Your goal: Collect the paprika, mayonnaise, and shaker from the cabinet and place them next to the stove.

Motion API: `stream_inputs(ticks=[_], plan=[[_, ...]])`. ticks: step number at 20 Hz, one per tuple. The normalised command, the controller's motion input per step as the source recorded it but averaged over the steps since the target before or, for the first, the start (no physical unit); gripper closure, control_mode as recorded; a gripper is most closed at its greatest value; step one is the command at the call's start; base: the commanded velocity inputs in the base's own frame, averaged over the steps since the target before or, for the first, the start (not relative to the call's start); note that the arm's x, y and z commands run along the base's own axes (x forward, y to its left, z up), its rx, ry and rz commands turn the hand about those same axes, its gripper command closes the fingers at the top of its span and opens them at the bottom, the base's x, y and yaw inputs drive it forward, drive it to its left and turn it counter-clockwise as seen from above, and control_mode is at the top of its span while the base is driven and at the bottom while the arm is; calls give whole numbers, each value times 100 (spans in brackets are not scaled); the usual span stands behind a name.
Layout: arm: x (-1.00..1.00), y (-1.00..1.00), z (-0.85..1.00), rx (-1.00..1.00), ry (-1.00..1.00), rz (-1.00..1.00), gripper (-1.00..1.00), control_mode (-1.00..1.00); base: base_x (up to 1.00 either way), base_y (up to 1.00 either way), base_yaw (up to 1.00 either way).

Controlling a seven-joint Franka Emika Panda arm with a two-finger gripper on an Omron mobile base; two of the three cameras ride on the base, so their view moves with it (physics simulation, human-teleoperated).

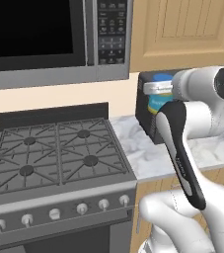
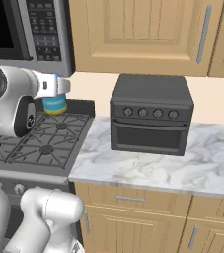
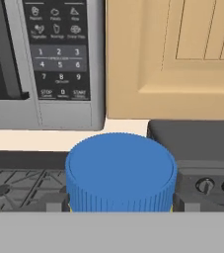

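I have the mayonnaise [image 3: 120,173] in the gripper [image 3: 119,205]; from the hand view its blue lid sits squarely between the two dark finger tips, one pressed against each side of the jar, so the jaws are closed on it. In the right base view the jar [image 2: 55,102] hangs off the end of the white arm, yellow band and light blue label showing below the wrist, held up in the air near the right edge of the stove [image 2: 39,143], by the counter, in front of the black backguard (how high above the grates I cannot judge). In the left base view the jar [image 1: 158,94] peeks out beside the arm's big white joint, in front of the black toaster oven [image 1: 148,108]; that oven [image 2: 151,115] stands on the marble counter [image 2: 148,168] just right of the stove [image 1: 54,153]. The microwave [image 1: 54,39] hangs above the burners, its keypad [image 3: 58,49] facing the hand camera; to its right runs the light wood cabinet [image 2: 138,34], its doors shut, the long grey bar handles [image 2: 204,34] at the far right.
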Motion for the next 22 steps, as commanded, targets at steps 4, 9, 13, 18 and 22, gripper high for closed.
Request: stream_inputs(ticks=[4,9,13,18,22], plan=[[3,0,-3,0,0,-1,100,-100,17,5,-1],[-5,13,-29,0,0,-13,100,-100,0,0,0],[-3,38,-51,0,0,-23,100,-100,0,0,0],[12,32,-48,6,0,-22,100,-100,0,0,0],[39,8,-35,9,0,-12,100,-100,0,0,0]])
